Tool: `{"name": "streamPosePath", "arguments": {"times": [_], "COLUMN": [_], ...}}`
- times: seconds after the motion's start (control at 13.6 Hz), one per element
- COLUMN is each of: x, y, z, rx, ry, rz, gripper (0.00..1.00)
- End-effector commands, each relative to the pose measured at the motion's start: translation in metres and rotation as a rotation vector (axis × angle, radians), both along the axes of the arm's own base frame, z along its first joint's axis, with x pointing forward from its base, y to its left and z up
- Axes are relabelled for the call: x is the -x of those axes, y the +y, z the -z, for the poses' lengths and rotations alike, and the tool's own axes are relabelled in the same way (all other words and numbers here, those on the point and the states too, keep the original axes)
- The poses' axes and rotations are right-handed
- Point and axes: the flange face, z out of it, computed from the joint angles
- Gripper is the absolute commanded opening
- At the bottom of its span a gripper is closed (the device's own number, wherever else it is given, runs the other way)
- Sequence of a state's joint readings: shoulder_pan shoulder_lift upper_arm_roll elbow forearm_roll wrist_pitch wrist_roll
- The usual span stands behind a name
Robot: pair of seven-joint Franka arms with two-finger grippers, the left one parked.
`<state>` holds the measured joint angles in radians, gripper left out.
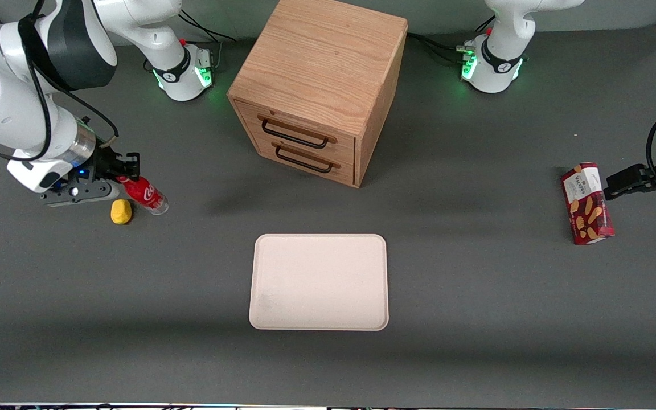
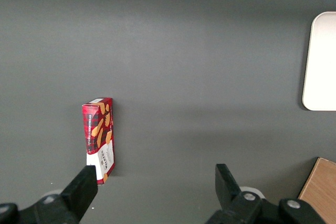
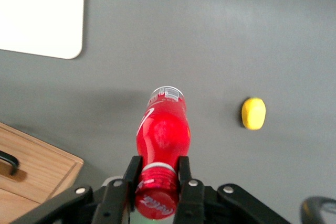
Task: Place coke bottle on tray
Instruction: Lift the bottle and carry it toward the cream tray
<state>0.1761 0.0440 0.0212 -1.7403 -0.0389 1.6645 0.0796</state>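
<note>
The coke bottle hung tilted at the working arm's end of the table, its red cap and neck pinched between the fingers of the right arm's gripper, its clear base pointing down toward the grey table; the base was well clear of the surface. The gripper was closed on the bottle at the neck, as the wrist view showed plainly. A small yellow lump lay just beside the bottle, a little nearer the front camera. The tray sat well apart, midway along the table, bare, and nearer the front camera than the wooden drawer cabinet. A red snack box lay toward the parked arm's end. The grasp looked made, so the carrying step seemed in hand. The next move would call for swinging the bottle across to above the tray, righting it so the base met the tray flat, then letting go.
</note>
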Motion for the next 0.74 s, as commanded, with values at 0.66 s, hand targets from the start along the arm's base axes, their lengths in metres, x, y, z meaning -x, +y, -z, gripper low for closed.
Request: {"name": "streamPosePath", "arguments": {"times": [0.66], "x": [-0.14], "y": [0.099], "z": [-0.026], "rx": [-0.14], "ry": [-0.151], "rz": [-0.008], "gripper": [0.0]}}
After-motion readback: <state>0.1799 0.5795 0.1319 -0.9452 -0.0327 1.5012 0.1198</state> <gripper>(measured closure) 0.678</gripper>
